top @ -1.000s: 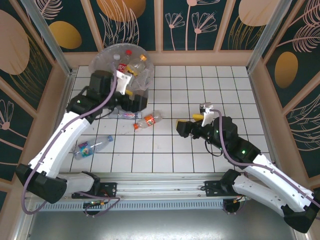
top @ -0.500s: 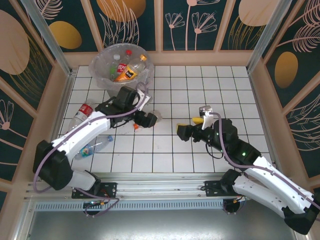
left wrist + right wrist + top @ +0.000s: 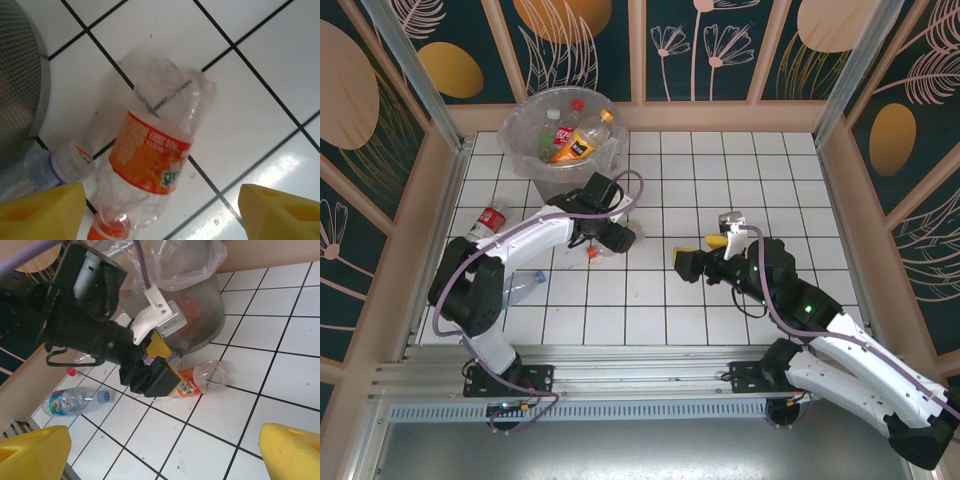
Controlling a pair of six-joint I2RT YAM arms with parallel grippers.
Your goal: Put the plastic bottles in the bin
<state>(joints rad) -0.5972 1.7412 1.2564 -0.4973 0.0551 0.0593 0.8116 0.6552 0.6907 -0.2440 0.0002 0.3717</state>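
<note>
Left claw (image 3: 161,214), jaws wide apart, hangs over the white tiled table (image 3: 740,170), just beside the grey mesh bin (image 3: 528,165) at its far left corner, straddling an orange-labelled bottle (image 3: 150,160) lying there. Right claw (image 3: 162,450) hovers mid-table, jaws spread.

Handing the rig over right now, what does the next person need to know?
Left claw: open, straddling the orange-label bottle on the tiles by the bin, not gripping.
Right claw: open, empty, mid-table.
Done: several bottles in the bin.
To do: that one, the white-capped bottle beside it, the red-label bottle and the blue-capped bottle, all on the tiles.
</note>
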